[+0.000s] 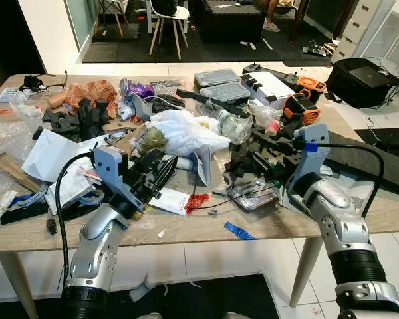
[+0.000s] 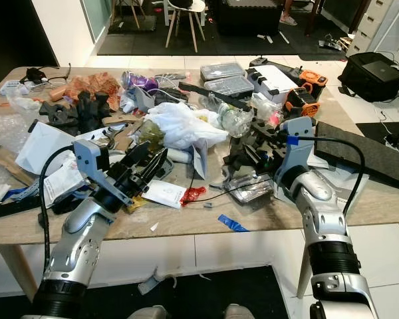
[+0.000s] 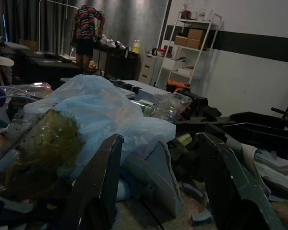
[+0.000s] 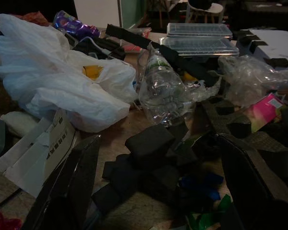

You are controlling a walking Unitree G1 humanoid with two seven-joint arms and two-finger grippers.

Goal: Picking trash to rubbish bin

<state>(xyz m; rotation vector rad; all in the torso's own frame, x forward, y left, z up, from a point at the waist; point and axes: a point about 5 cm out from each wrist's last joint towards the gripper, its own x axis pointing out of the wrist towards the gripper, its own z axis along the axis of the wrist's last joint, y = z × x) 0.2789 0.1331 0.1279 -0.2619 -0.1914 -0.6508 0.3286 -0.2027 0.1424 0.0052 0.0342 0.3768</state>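
1. Worktop [image 1: 186, 229], cluttered. White plastic bag [image 1: 183, 129] at centre, crumpled, beside something yellow-green in clear wrapping; contents unclear.
2. Crushed clear bottle [image 4: 163, 91] lies just right of the bag. Two clear lidded trays [image 1: 219, 83] behind; contents cannot be told.
3. Left gripper [image 3: 158, 187] low over the worktop, fingers spread apart, empty, aimed at the bag.
4. Right gripper [image 4: 158, 187] wide apart, empty, over black foam blocks [image 4: 149, 143] near the bottle.

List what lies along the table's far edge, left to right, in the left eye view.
Black glasses → orange-brown crumpled wrapper → purple shiny wrapper → two clear plastic trays → white box → orange and black tool.
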